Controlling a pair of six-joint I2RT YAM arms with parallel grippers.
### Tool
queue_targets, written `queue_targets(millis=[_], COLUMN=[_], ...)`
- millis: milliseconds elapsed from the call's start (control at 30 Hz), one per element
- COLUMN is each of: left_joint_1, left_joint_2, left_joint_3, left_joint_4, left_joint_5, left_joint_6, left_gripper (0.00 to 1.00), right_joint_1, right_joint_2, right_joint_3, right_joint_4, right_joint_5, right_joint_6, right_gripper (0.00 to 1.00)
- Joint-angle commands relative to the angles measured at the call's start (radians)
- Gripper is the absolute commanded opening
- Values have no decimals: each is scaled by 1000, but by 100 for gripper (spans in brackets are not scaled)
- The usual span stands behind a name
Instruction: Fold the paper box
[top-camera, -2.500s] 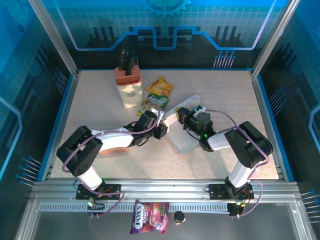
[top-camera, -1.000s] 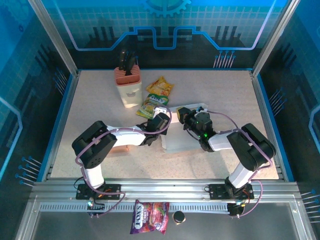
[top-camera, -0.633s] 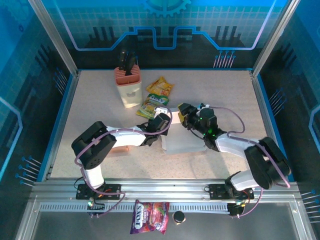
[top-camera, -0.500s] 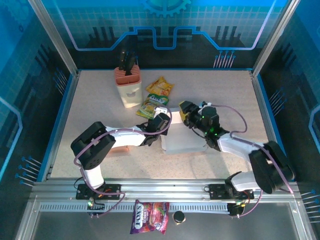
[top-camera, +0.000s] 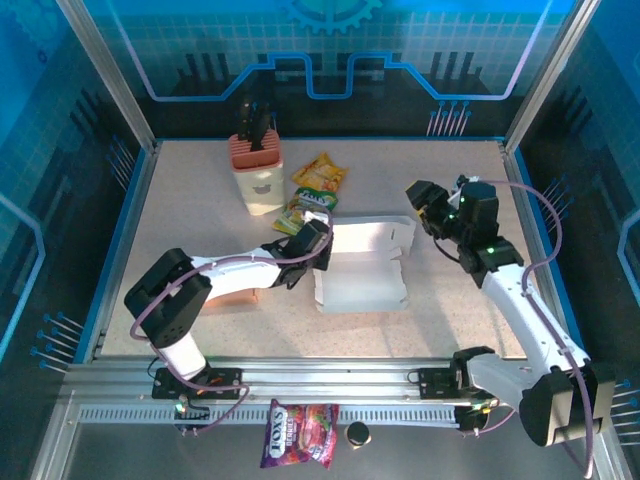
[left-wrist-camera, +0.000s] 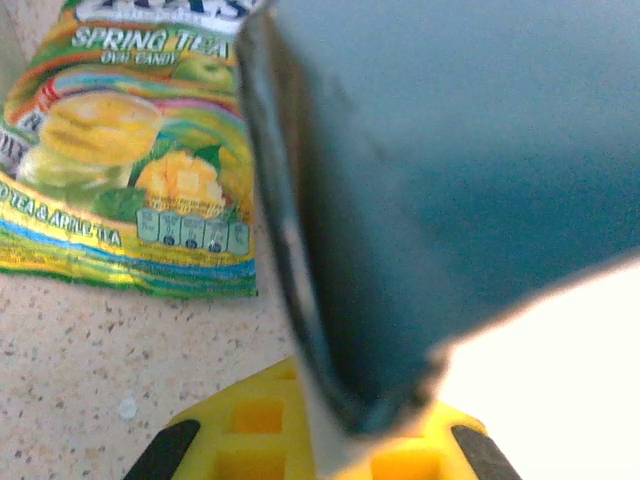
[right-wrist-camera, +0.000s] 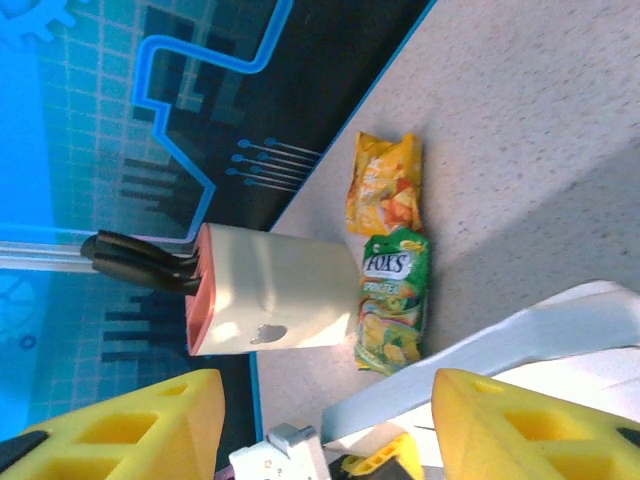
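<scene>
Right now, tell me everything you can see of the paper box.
The paper box looks like thin white card and is only half folded. It is a shallow open tray lying flat near the middle of the table. A long flap, notched along its edge, stands tilted along the far side. The left gripper is shut on the thin wall at the box's far left corner.

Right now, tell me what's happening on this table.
Two robot arms are folding a white paper box that lies open in the middle of the table. The left hand is pinched shut on the box's left wall, beside the Spring Tea candy packet. The right hand is open and raised off to the box's right, holding nothing. The rear flap stands up, not yet folded down.
</scene>
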Motion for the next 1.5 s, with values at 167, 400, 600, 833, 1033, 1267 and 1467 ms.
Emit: queue_targets(millis=[167,400,600,833,1033,1267,1467], left_joint_1=[98,120,133,135,135,135,134], left_joint_2=[-105,-134,-134,-146,-149,-156,-151], left_joint_3=[60,90,134,146,154,155,164], left_joint_4=[-176,-256,-301,-324,-337,-341,-343], left_joint_5=[264,293,308,321,324,320,324], left_joint_6=[-91,-99,-108,-104,-92,-88,-83], left_gripper=[0,0,0,0,0,0,0], right_joint_1=[-19,62,139,130,124,102,105], right_joint_2=[46,133,78,69,157,209,239], right_joint_3=[129,209,143,27,53,57,46], right_joint_4=[-281,-304,-308,-292,-298,-313,-320], right_joint_5=[-61,-10,53,33,47,80,87], right_joint_6=[-105,-98,-95,-110,-183,-238,-257], right_gripper=[53,51,50,44,39,43,45])
